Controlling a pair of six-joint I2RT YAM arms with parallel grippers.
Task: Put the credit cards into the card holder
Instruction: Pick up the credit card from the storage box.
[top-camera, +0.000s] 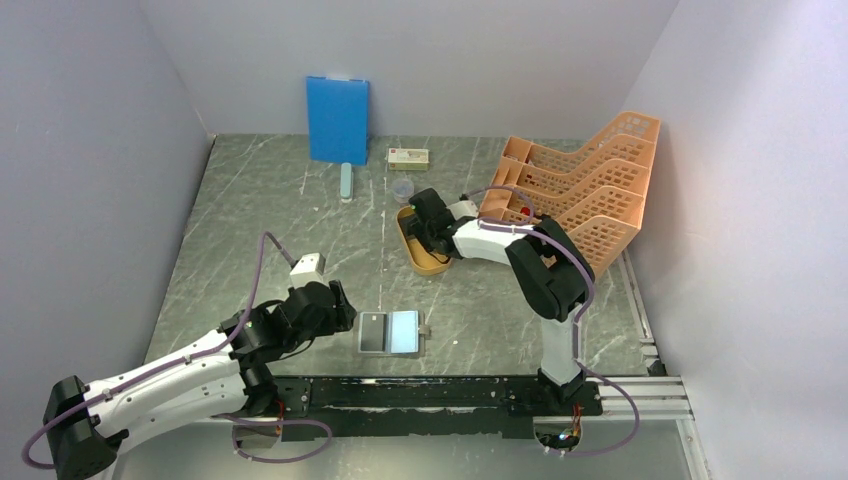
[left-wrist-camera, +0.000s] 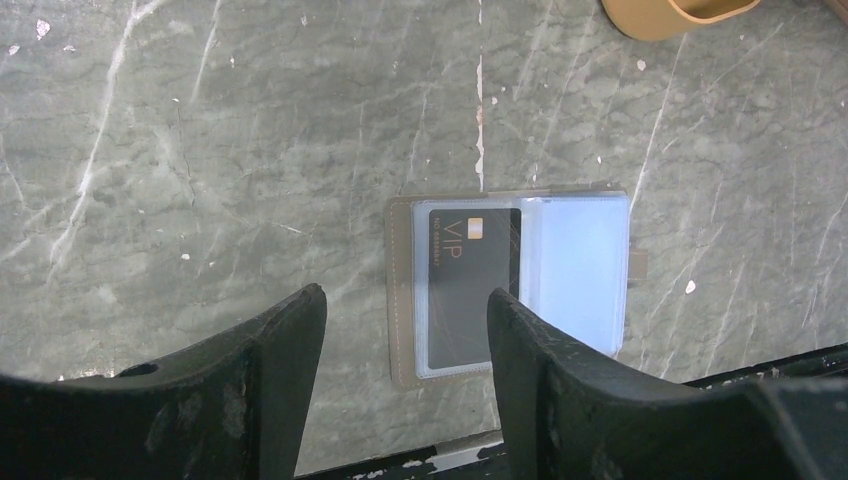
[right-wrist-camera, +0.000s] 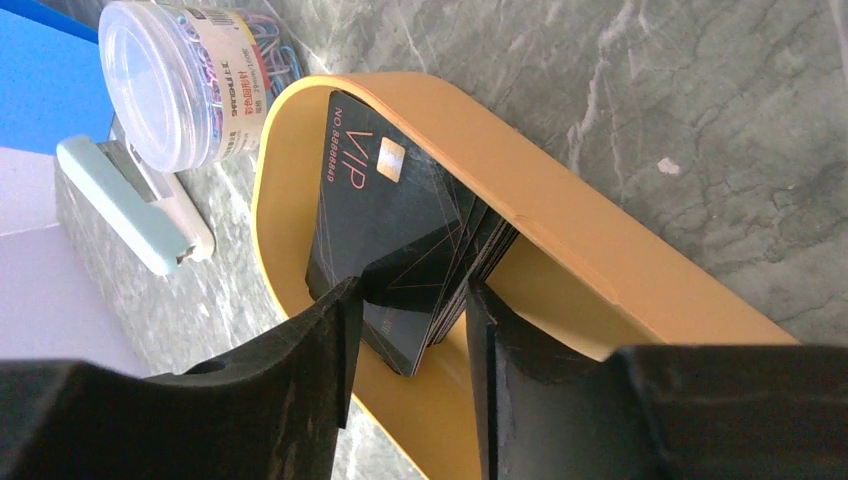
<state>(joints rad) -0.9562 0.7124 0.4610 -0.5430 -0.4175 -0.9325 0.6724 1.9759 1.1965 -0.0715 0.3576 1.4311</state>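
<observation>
- Orange oval plastic tray, right of centre and far, holds the stack of black credit cards; the top one reads "VIP"
- Taupe-grey folding card holder lies open near the table's near edge; a black "VIP" card sits in its left clear sleeve
- The right gripper straddles the stack's corner; whether it pinches, I cannot tell
- The left gripper gapes empty, just left of the holder

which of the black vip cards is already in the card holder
The single card in the left sleeve of the open card holder. The other cards lie stacked in the orange tray, between the fingers of the right gripper.
</observation>
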